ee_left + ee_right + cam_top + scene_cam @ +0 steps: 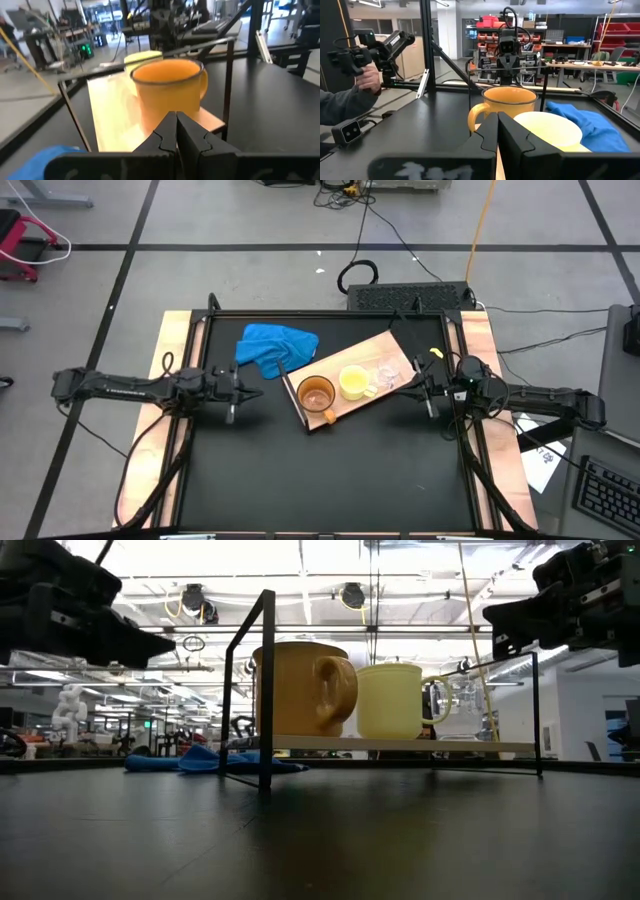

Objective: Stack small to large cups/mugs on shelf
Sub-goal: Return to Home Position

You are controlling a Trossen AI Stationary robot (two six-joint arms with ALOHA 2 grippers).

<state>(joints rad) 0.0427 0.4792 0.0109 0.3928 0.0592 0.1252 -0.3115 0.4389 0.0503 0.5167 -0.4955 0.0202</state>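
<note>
The light-wood shelf (352, 376) stands raised on a thin black frame. On it, in a row, stand the orange-brown mug (316, 394), the yellow mug (353, 382) and the small clear cup (388, 374). In the low view the orange-brown mug (300, 688), the yellow mug (392, 700) and the clear cup (462, 708) stand upright side by side. My left gripper (246, 392) hovers shut left of the shelf, and its own wrist view (176, 125) shows the orange-brown mug (170, 90) ahead. My right gripper (415, 391) hovers shut right of the shelf, as its own wrist view (497, 125) shows.
A crumpled blue cloth (275, 347) lies on the black table behind the shelf's left end. A black frame (262, 690) stands around the table. In the right wrist view a person's hand (367, 75) holds a device beyond the table.
</note>
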